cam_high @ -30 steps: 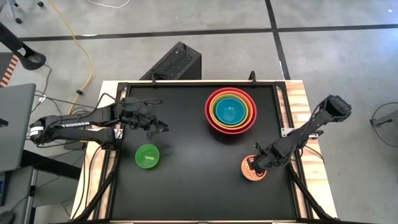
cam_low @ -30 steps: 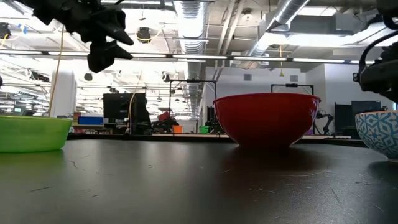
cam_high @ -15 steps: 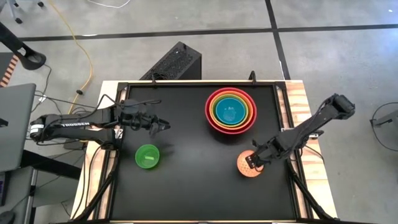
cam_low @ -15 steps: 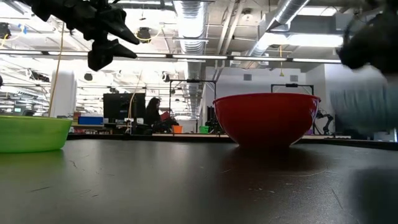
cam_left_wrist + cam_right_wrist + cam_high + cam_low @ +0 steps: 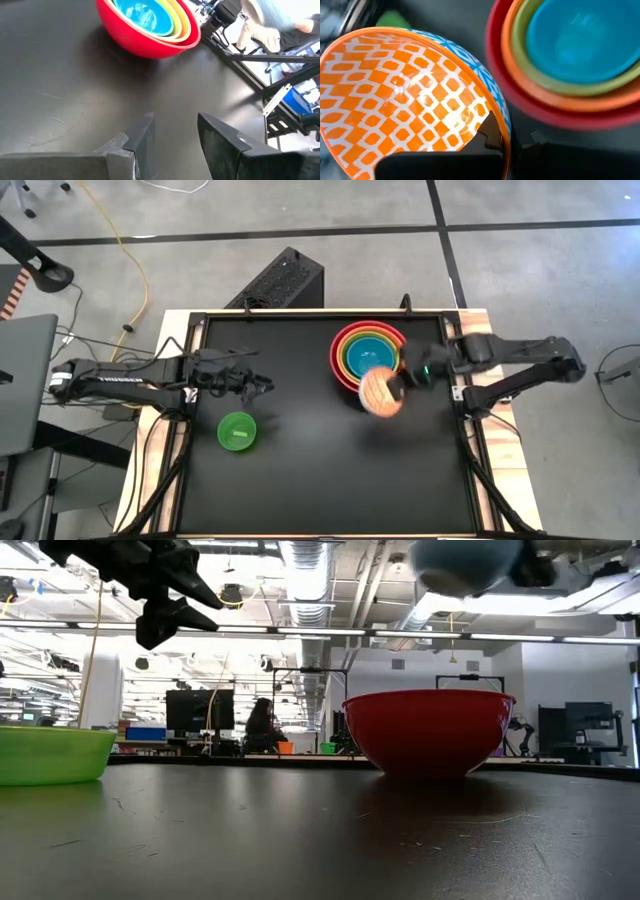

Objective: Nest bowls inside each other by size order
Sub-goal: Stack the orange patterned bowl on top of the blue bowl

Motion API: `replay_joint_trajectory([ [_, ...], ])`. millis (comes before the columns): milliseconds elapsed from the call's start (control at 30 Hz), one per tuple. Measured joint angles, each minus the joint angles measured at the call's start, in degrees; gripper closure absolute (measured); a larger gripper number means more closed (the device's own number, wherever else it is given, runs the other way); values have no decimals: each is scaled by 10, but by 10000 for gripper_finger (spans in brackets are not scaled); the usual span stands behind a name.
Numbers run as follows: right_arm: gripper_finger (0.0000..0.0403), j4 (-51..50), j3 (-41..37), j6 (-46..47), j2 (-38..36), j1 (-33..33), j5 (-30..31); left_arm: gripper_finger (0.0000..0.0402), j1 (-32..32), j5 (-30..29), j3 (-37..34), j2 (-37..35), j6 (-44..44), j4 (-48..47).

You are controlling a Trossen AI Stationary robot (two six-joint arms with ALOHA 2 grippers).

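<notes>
A stack of nested bowls (image 5: pixel 371 358), red outside, then orange, lime green and blue, rests on the black table at the far right. A small bowl (image 5: pixel 381 391), orange-patterned inside and blue-patterned outside, hangs in the air at the stack's near right edge, with my right gripper (image 5: pixel 399 383) shut on it. In the low view it shows high up (image 5: pixel 465 560). A small green bowl (image 5: pixel 237 431) sits on the table's left half. My left gripper (image 5: pixel 256 384) hovers open above the table, a little beyond the green bowl, holding nothing. My right gripper holds the patterned bowl by its rim (image 5: pixel 503 131), one finger (image 5: pixel 489 131) inside the bowl and the other outside. The fingers reach in about level from the table's right side. The bowl is lifted clear, well above the table.
A black frame rail (image 5: pixel 452 350) runs along the table's right side under my right arm. The table (image 5: pixel 310 470) lies bare between the green bowl and the stack. Beyond the far edge the low view shows a room with a person (image 5: pixel 260 725) far off.
My right gripper has shut on the patterned bowl near the table's near right corner, lifted it clear and carried it up and toward the far edge, to the stack's side. The bowl's spot on the table is now bare.
</notes>
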Motion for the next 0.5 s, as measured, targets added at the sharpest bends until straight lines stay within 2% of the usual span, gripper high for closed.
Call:
replay_joint_trajectory([
  [100,396,4,25,-52,25,-79,-9,264,-13,-13,0,0,4,0],
  [267,396,7,35,-154,81,-202,-72,264,-28,-18,0,0,6,-1],
  [500,396,14,35,-216,187,-296,-91,264,-63,-19,0,0,8,-1],
])
